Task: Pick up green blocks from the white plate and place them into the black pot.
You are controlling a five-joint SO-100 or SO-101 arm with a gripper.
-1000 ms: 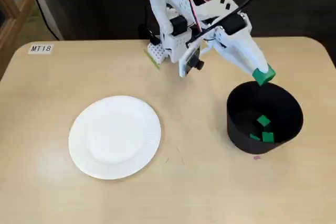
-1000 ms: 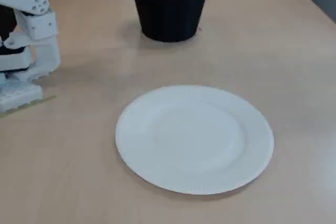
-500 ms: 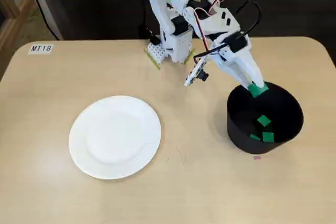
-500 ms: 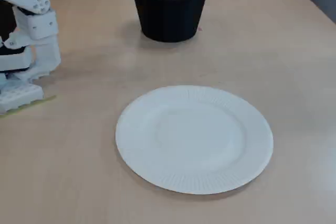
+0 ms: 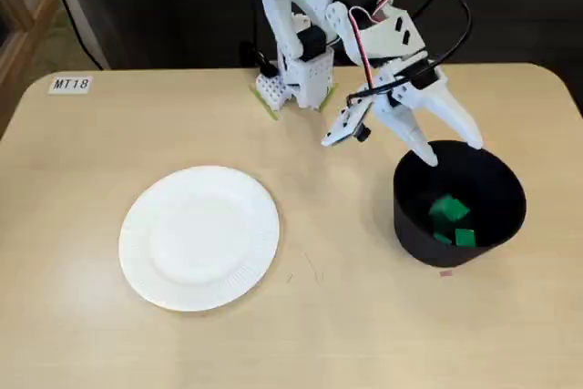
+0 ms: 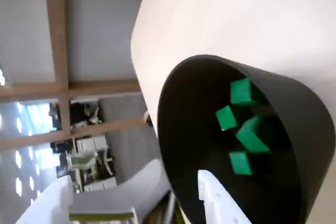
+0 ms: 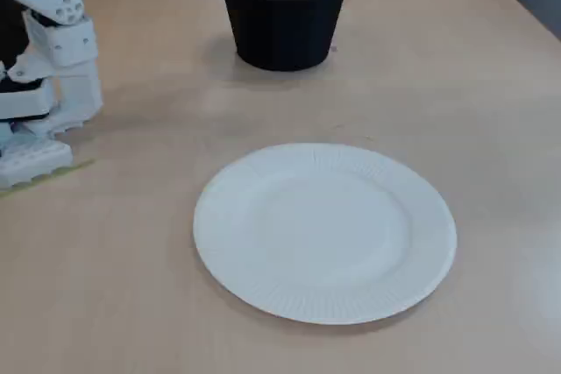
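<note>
Tan table [image 5: 82, 334], fingers [image 5: 454, 121] apart over pot [image 5: 410, 232] w/ green blocks [image 5: 446, 209]

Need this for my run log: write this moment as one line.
gripper: open, empty, over black pot | green blocks: four inside pot | white plate: no blocks on it

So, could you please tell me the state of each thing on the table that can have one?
gripper: open, holding nothing, above the pot's edge.
pot: upright, with blocks inside.
green blocks: four, lying loose on the pot's bottom.
plate: flat on the table, nothing on it.
</note>
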